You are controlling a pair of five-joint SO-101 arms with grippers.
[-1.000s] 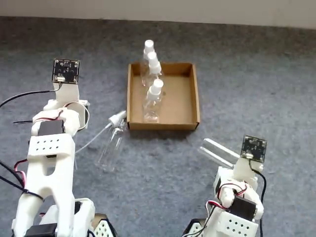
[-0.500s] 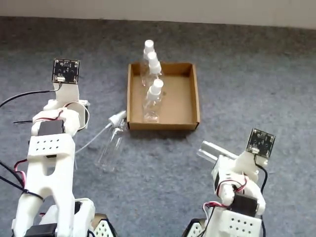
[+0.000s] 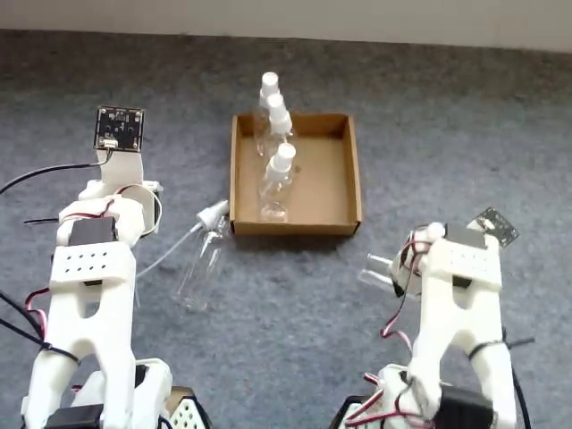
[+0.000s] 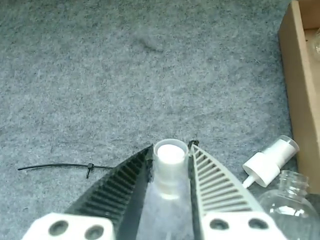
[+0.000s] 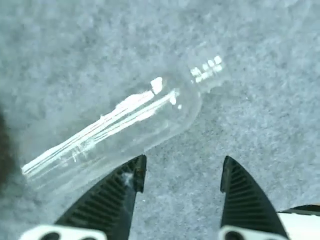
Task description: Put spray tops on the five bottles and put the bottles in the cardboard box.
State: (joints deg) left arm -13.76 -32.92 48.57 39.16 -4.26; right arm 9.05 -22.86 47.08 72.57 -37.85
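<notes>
Three capped bottles (image 3: 275, 183) stand along the left side of the cardboard box (image 3: 335, 179). A clear bottle (image 3: 201, 264) without a top lies on the carpet left of the box, and a loose spray top (image 3: 213, 213) lies at its neck. My left gripper (image 4: 170, 167) is shut on a white spray top (image 4: 170, 154), short of that bottle's open neck (image 4: 292, 182) and the loose spray top (image 4: 270, 160). Another topless bottle (image 5: 125, 120) lies in front of the box, partly under the right arm (image 3: 456, 268). My right gripper (image 5: 182, 180) hangs open just beside it.
Grey carpet covers the whole floor. A thin black tie (image 4: 65, 166) lies on it near the left gripper. A pale wall edge (image 3: 286, 18) runs along the far side. Open carpet lies to the right of the box.
The right arm has swung forward and tipped down over the bottle in front of the box, now covering most of it. The left arm and the other bottles have not moved.
</notes>
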